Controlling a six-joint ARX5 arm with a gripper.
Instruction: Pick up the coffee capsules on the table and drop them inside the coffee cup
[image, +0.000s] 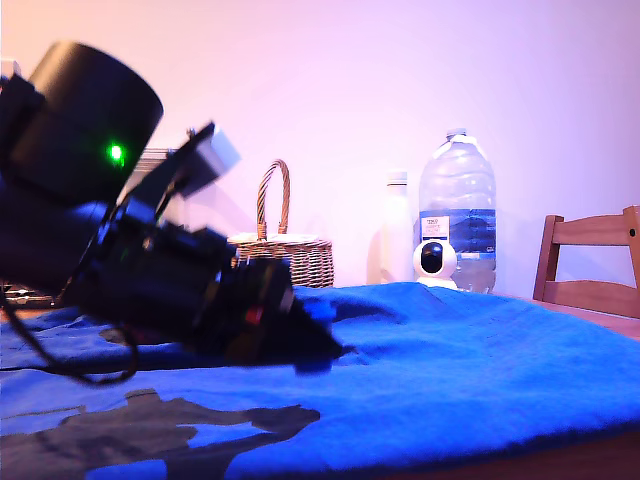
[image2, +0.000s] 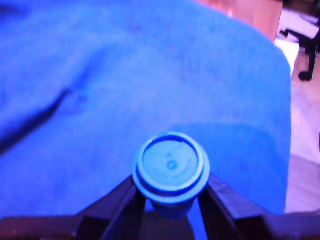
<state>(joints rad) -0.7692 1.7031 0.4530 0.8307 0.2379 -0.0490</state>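
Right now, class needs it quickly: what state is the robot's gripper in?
Gripper: closed on the blue coffee capsule, one finger on each side, over the blue-clothed table.

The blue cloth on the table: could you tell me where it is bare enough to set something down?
The cloth lies bare across the exterior view's right, from the gripper and its blue capsule over to the wooden chair. The far edge is crowded: wicker basket, white bottle, water jug, small camera.

Capsule (image2: 170, 172): smooth blue plastic. Table (image: 480, 340) cloth: matt, wrinkled. Basket (image: 285, 250): woven wicker. Chair (image: 590, 265): wood.
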